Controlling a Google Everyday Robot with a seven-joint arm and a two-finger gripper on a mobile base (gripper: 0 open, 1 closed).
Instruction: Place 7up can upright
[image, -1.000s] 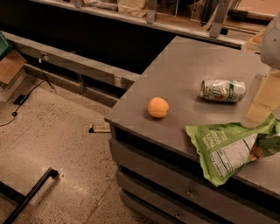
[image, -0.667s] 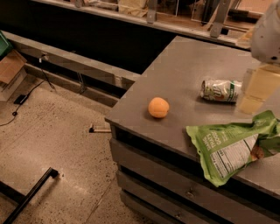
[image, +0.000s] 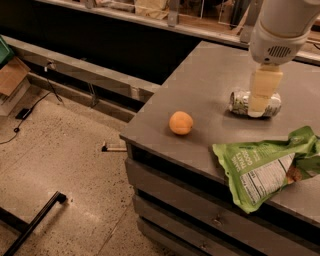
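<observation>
Can: the small silver-white aluminium 7up can (image: 239, 103) with green lettering lies on its side on the grey flat-topped counter (image: 215, 75), toward the far right. Its long axis runs left to right. It is not yet standing on an end, so the task is undone.
Hand: the cream-coloured robot hand (image: 260, 97), hanging from a white arm housing, points straight down over the middle of the can and hides that part. Only the can's two ends show on either side.
Grip: I cannot tell whether the hand is released or clenched on the can, nor whether it touches it.
Why there: centring over the barrel probably suits a grasp across the can's narrow width, from which it could be turned upright.
Neighbours: the round orange fruit (image: 180, 123) sits well apart to the left, near the counter edge. The crumpled green snack bag (image: 265, 165) lies near the can, in front of it and not touching.
Risk: lying on its side, the can may roll if nudged off-centre.
</observation>
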